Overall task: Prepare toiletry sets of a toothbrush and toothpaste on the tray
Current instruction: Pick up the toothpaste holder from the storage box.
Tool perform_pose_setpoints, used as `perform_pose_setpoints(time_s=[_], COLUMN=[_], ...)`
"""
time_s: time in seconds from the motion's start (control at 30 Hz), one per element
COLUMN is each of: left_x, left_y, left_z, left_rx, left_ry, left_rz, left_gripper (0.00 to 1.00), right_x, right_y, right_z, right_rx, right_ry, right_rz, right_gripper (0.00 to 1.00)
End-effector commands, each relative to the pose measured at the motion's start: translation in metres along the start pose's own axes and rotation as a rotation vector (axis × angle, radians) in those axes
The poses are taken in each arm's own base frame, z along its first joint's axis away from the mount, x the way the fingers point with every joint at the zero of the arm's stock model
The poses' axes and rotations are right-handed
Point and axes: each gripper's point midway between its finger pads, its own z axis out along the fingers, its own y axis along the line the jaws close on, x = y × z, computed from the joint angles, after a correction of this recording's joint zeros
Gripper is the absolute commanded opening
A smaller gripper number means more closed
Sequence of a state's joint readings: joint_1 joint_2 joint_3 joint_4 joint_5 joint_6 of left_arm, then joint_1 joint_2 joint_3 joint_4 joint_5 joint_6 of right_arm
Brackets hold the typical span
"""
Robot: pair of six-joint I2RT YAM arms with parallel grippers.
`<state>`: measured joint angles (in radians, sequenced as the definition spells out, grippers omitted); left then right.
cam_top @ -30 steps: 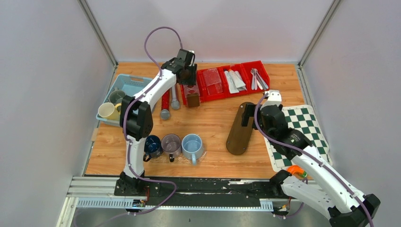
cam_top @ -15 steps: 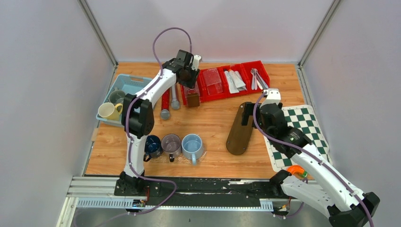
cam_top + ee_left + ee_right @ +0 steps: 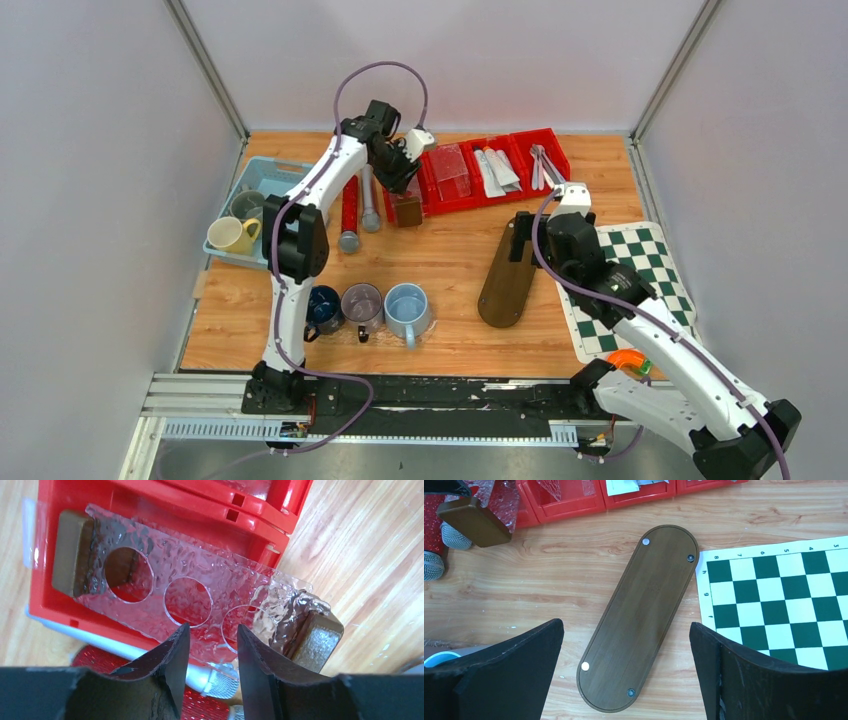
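Two red plastic bins (image 3: 512, 138) beyond the wide-open right claw (image 3: 626, 630) hold white toothpaste tubes (image 3: 497, 170) and pale grey toothbrushes (image 3: 545, 165), lying lengthwise away from it; the left claw (image 3: 211, 635), half-parted, hangs farther off.

- You have a tray (image 3: 639, 620) of dark wood, smooth with a satin sheen.
- Your table (image 3: 749, 520) is pale grained wood, matt.
- Your bin (image 3: 150, 500) is glossy red plastic.
- Its sheet (image 3: 157, 587) is clear plastic, pebbled and shiny.

white arms (image 3: 330, 180), black joints (image 3: 295, 250) and claws (image 3: 212, 630), purple cables (image 3: 380, 65) (thin, looping)
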<state>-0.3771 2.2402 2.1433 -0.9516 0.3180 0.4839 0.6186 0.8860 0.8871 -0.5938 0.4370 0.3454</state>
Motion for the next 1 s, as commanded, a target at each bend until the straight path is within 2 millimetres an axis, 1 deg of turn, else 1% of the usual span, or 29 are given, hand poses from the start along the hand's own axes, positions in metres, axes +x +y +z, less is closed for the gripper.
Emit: perform_pose_setpoints(time_s=[0.0, 0.07, 0.2, 0.23, 0.5, 0.6, 0.67, 0.77, 0.83, 0.87, 0.97], left_x=[0.014, 0.016, 0.015, 0.011, 0.013, 0.008, 0.002, -0.003, -0.004, -0.003, -0.007], left_y=[-0.015, -0.016, -0.017, -0.014, -0.003, -0.001, -0.004, -0.007, -0.007, -0.008, -0.009], left_z=[0.000, 0.003, 0.012, 0.015, 0.035, 0.036, 0.036, 0.037, 0.038, 0.038, 0.031], left_rx=[0.124, 0.142, 0.163, 0.154, 0.140, 0.131, 0.142, 0.158, 0.162, 0.166, 0.164], left_ry=[0.042, 0.042, 0.013, -0.002, -0.010, -0.032, -0.061, -0.091, -0.094, -0.090, -0.099], left_rz=[0.149, 0.173, 0.221, 0.239, 0.312, 0.323, 0.324, 0.325, 0.327, 0.326, 0.327], left_gripper=[0.47, 0.47, 0.48, 0.48, 0.45, 0.45, 0.44, 0.39, 0.34, 0.30, 0.22], right_x=[-0.021, -0.021, -0.020, -0.020, -0.017, -0.016, -0.015, -0.014, -0.013, -0.012, -0.012], right_y=[0.000, 0.001, 0.003, 0.004, 0.006, 0.008, 0.009, 0.011, 0.013, 0.014, 0.016], right_z=[-0.004, -0.003, 0.001, 0.001, 0.005, 0.007, 0.010, 0.013, 0.015, 0.016, 0.017], right_rx=[0.010, 0.010, 0.011, 0.011, 0.010, 0.007, 0.010, 0.010, 0.006, 0.004, 0.001], right_ry=[-0.042, -0.037, -0.025, -0.023, -0.002, 0.013, 0.021, 0.033, 0.042, 0.046, 0.050], right_rz=[0.014, 0.012, 0.006, 0.005, -0.005, -0.011, -0.014, -0.015, -0.014, -0.015, -0.017], right_gripper=[1.00, 1.00, 1.00, 1.00, 1.00, 1.00, 1.00, 1.00, 1.00, 1.00, 1.00])
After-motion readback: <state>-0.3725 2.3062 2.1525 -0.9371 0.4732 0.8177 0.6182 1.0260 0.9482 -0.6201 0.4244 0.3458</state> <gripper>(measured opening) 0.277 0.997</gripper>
